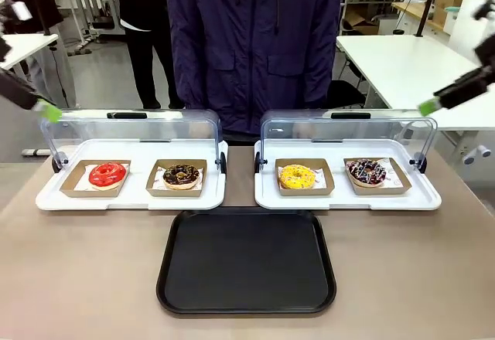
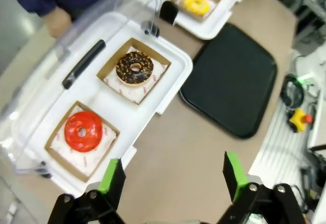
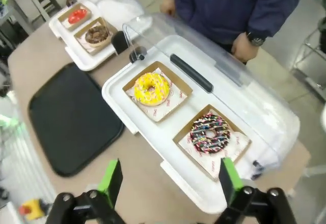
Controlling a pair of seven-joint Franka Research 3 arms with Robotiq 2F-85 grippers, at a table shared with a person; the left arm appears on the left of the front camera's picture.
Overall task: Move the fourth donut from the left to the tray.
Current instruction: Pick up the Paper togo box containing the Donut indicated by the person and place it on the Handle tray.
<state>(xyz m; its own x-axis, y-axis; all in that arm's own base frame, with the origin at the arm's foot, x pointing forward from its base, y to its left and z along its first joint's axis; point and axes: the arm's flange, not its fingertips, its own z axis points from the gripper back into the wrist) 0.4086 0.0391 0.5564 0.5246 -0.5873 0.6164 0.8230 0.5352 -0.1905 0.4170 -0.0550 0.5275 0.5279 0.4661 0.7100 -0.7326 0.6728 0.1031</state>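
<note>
Front view: the brown surface (image 1: pixel 77 278) carried the black tray (image 1: pixel 246 266) at its near middle, bare. Beyond it, toward the robot's right, sat a white tray (image 1: pixel 348 198) with its clear lid (image 1: pixel 348 127) tipped back. The fourth donut (image 1: pixel 366 171), dark glaze with pale drizzle, lay in its cardboard holder (image 1: pixel 398 187) in that white tray's right-hand place, beside the yellow donut (image 1: pixel 297 176). The right tool (image 3: pixel 170 178) hung high, well apart from it, fingers spread wide and pinching nothing. The left tool (image 2: pixel 173 173) was likewise spread, high at the left side.

Judgement: come down in front of the lid, take the holder's rim rather than the glaze, lift level, and clear the white rim before crossing to the black tray.
</note>
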